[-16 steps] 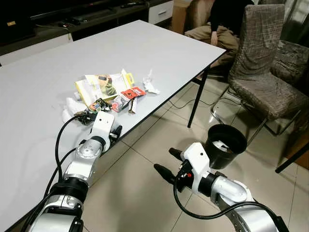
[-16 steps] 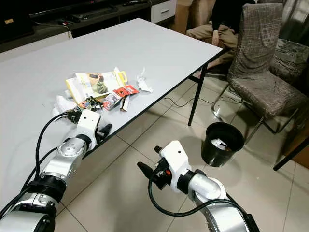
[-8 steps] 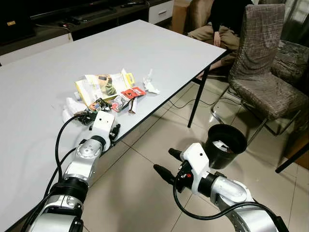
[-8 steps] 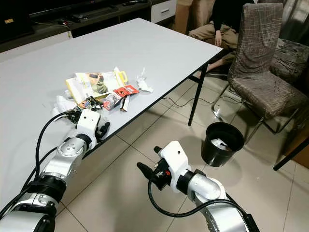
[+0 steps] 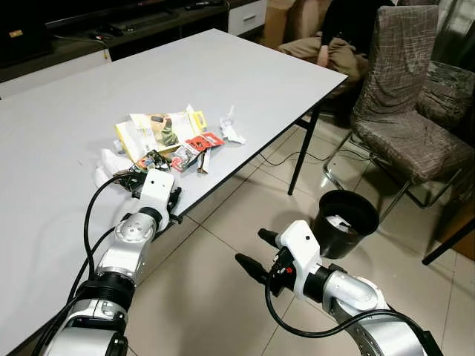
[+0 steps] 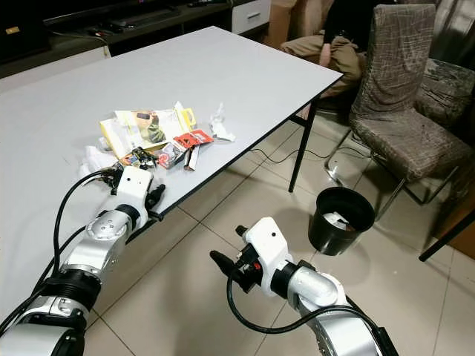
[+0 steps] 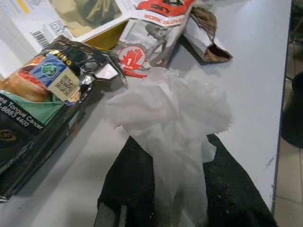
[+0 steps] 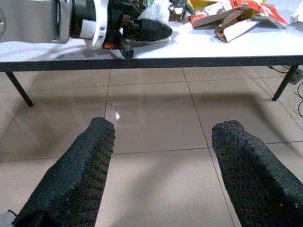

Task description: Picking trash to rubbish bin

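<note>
— Since a second ago, what has moved?
— Little: left claw [image 5: 172, 202] sits slightly further left at the tabletop [image 5: 67, 111] near edge. Its wrist view shows it pinching a white tissue [image 7: 168, 111].
— Advice?
— Lift clear, then swing right to the black bin [image 5: 346, 221], holding pale scraps. Right claw [image 8: 163, 156] hangs spread above the floor.

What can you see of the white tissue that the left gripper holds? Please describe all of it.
The white tissue is thin, soft paper, crumpled into a loose ball with ragged edges. Its lower part is pinched between the two black fingers of the left gripper, and the ball spreads out beyond the fingertips. It is over the grey table near the edge, beside a dark snack packet and a red and white wrapper.
</note>
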Robot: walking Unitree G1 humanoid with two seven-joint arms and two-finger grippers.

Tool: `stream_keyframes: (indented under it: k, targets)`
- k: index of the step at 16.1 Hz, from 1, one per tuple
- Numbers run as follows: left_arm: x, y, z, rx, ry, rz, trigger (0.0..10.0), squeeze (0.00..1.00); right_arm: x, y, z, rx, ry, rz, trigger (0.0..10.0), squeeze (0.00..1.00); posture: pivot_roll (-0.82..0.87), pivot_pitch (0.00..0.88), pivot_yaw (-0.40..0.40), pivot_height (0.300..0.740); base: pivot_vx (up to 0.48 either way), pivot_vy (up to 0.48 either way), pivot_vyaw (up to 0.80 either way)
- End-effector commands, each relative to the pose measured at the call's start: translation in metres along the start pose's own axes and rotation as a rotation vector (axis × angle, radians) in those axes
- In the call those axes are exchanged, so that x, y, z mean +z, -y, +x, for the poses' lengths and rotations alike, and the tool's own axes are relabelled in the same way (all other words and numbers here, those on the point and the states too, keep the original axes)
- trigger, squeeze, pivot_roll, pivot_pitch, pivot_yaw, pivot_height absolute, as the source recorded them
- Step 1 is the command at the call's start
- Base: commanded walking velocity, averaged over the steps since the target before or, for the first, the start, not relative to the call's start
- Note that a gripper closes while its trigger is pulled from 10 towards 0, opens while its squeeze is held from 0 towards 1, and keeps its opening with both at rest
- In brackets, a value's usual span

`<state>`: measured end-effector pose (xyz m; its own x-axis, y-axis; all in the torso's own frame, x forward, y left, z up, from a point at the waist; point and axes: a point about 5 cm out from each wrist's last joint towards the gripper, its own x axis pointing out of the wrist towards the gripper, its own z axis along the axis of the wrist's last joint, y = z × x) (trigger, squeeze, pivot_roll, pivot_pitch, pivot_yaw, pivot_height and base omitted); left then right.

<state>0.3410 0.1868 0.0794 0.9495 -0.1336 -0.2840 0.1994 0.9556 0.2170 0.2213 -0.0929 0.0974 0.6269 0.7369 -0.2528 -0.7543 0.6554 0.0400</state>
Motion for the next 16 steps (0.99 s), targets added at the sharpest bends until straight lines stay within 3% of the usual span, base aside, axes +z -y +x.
stream_keyframes:
  k: [1,3,7,9,11,12,15,16]
  targets:
    - [0.005,-0.002,-0.001,0.004,0.028,-0.010,0.0,0.00,0.002,0.002,0.002,0.009,0.005,-0.024,10.0,0.00,-0.12,0.000,-0.033,0.740,0.000,0.000,0.00]
    - [0.008,-0.003,-0.004,0.006,0.069,-0.057,0.0,0.00,0.003,0.001,0.005,0.012,0.007,-0.023,10.0,0.00,-0.12,0.000,-0.034,0.740,0.000,0.000,0.00]
    - [0.009,0.002,-0.006,-0.016,0.091,-0.070,0.0,0.00,0.001,0.001,0.005,0.002,0.009,-0.019,10.0,0.00,-0.12,0.000,-0.033,0.740,0.000,0.000,0.00]
    - [0.012,0.002,-0.007,-0.012,0.110,-0.073,0.0,0.00,0.003,0.007,0.004,-0.052,0.023,-0.028,10.0,0.00,-0.12,0.000,-0.033,0.740,0.000,0.000,0.00]
    - [0.016,-0.001,-0.011,0.035,0.154,-0.080,0.0,0.00,0.009,0.021,0.003,-0.190,0.061,-0.028,10.0,0.00,-0.13,0.000,-0.019,0.740,0.000,0.000,0.00]
    - [0.020,0.004,-0.020,0.038,0.173,-0.094,10.0,0.00,0.014,0.038,-0.002,-0.352,0.102,-0.011,10.0,0.00,-0.13,0.000,-0.017,0.740,0.000,0.000,0.00]
    - [0.027,0.009,-0.042,0.043,0.250,-0.100,10.0,0.00,0.015,0.046,-0.007,-0.433,0.124,-0.002,10.0,0.00,-0.13,0.000,-0.013,0.740,0.000,0.000,0.00]
    - [0.032,0.012,-0.059,0.052,0.275,-0.091,10.0,0.00,0.014,0.044,-0.007,-0.435,0.127,-0.006,10.0,0.00,-0.12,0.000,-0.015,0.740,0.000,0.000,0.00]
